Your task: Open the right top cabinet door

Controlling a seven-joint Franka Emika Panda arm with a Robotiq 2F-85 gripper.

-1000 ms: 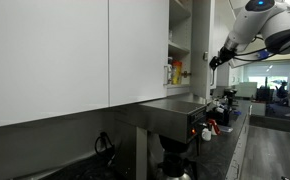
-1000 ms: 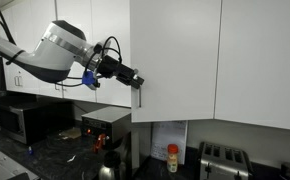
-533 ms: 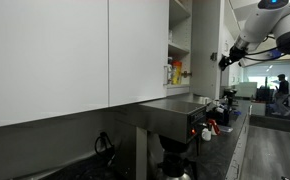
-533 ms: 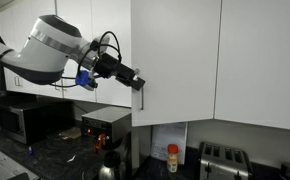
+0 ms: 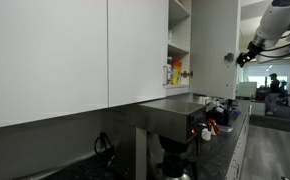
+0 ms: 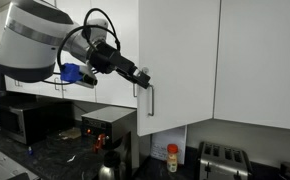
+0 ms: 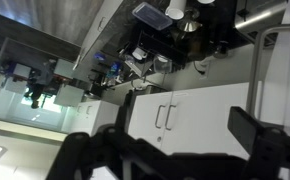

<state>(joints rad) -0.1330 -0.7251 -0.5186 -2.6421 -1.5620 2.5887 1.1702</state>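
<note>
hazily — pincer (image 6: 140, 78) at door handle (image 6: 151, 100), grip unclear

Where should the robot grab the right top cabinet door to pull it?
By the slim silver bar handle low on the right top cabinet door. It stands upright and off the panel, so the gripper should come from the front, one finger each side.
</note>
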